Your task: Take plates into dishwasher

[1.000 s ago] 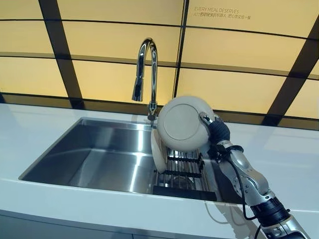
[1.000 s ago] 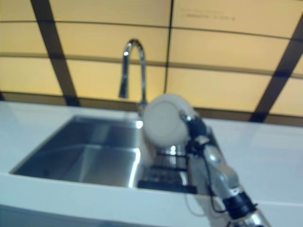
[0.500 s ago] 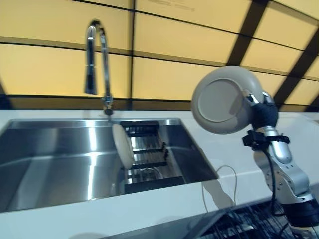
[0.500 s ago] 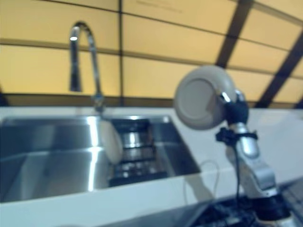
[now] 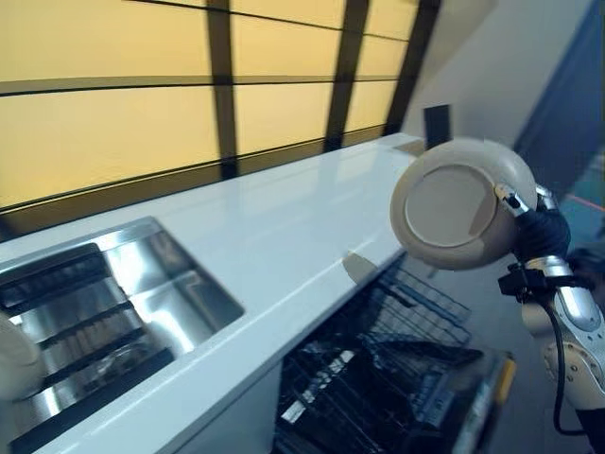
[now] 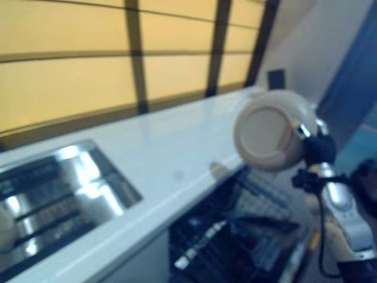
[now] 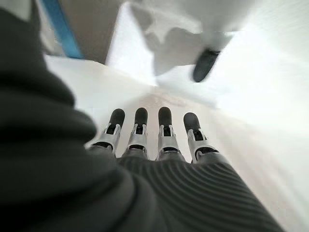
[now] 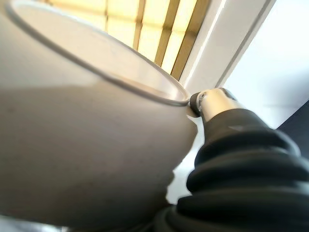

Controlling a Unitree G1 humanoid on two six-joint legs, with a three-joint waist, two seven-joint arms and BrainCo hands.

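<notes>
Your right robot hand (image 5: 541, 230) is pinching 1 plate (image 5: 460, 201) by its rim above the dishwasher rack (image 5: 397, 378); it's stiff, glazed, breakable, so keep hold at the edge. Left robot hand (image 7: 159, 133) hangs relaxed.

The long white countertop (image 5: 284, 236) runs from the near left away to the far right, with the stainless steel sink (image 5: 113, 312) sunk into its left end and the black slatted rack (image 5: 85, 331) lying inside that sink. Below the countertop's front edge, to its right, the black wire dishwasher rack (image 5: 378, 378) stands pulled out. Above that rack and just off the countertop's front edge, the round beige plate (image 5: 463, 203) is held on edge in the right hand (image 5: 541, 232), underside toward the sink.
</notes>
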